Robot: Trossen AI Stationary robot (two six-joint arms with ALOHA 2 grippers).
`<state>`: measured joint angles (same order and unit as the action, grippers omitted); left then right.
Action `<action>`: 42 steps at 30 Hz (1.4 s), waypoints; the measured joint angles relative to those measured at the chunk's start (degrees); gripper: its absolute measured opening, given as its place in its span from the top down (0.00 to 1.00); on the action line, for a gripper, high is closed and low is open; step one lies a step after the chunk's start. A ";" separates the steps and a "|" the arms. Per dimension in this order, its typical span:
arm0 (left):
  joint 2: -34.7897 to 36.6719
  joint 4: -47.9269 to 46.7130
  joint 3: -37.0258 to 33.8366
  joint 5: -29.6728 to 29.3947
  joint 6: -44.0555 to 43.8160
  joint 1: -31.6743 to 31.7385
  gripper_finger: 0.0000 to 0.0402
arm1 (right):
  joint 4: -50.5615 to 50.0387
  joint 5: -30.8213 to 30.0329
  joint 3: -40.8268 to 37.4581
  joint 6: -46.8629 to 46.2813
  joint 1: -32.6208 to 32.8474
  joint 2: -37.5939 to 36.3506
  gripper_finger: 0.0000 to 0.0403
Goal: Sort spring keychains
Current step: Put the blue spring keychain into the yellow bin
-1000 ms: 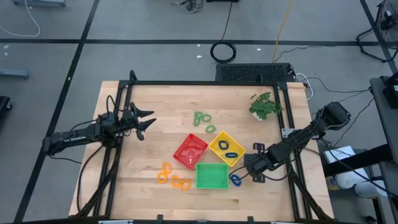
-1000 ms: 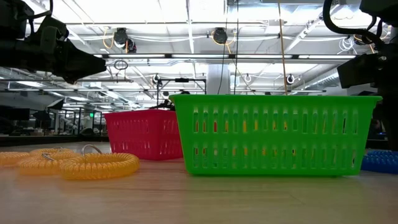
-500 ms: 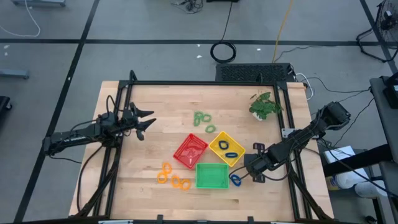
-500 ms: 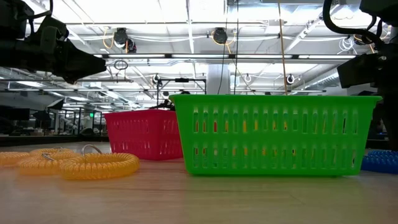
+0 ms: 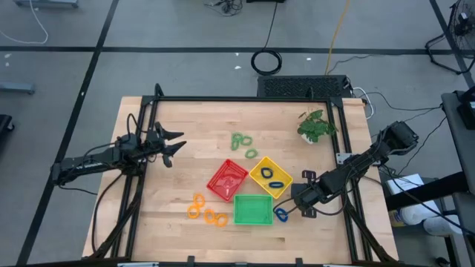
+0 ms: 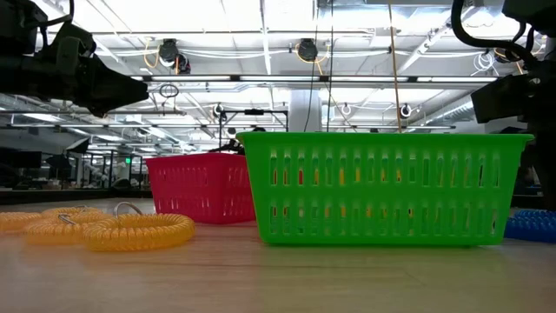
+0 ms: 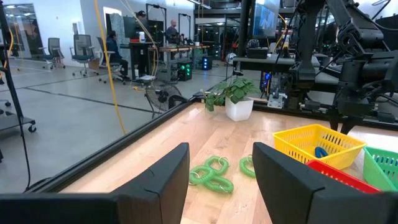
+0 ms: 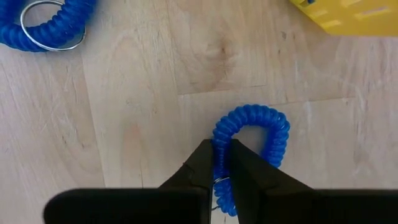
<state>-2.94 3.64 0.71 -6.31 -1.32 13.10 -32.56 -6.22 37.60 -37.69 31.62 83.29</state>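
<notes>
While pinched by right gripper [image 8: 216, 163], ribbed blue coiled keychain [image 8: 252, 146], woodgrain table [image 8: 124, 124], left gripper [image 7: 219, 163] spread.

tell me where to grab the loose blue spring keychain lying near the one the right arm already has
Grip the loose blue spring keychain across one side of its coil, coming straight down from above. It lies flat on the wooden table as an open ring, so one jaw can drop inside the loop and one outside. Avoid the metal ring resting on it, which looks thin and slippery.

Bright even overhead light; ceiling glare in low view; soft shadows.
</notes>
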 joint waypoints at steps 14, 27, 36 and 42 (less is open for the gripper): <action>0.00 0.00 -0.02 0.00 0.00 0.00 0.54 | -0.01 0.26 0.00 -0.70 -0.02 -0.02 0.94; 0.00 0.00 0.00 0.00 0.00 0.00 0.54 | -1.42 0.38 -0.28 -5.17 -0.06 -6.69 0.94; 0.00 -0.02 0.00 0.00 0.00 -0.02 0.54 | -1.75 0.20 -0.22 -5.20 -0.05 -10.40 0.94; 0.01 -0.01 -0.01 -0.01 0.00 0.00 0.54 | -1.99 0.18 -0.15 -5.95 -0.32 -10.67 0.94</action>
<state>-2.92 3.63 0.69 -6.32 -1.32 13.10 -34.54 -6.04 37.45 -43.65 31.30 72.62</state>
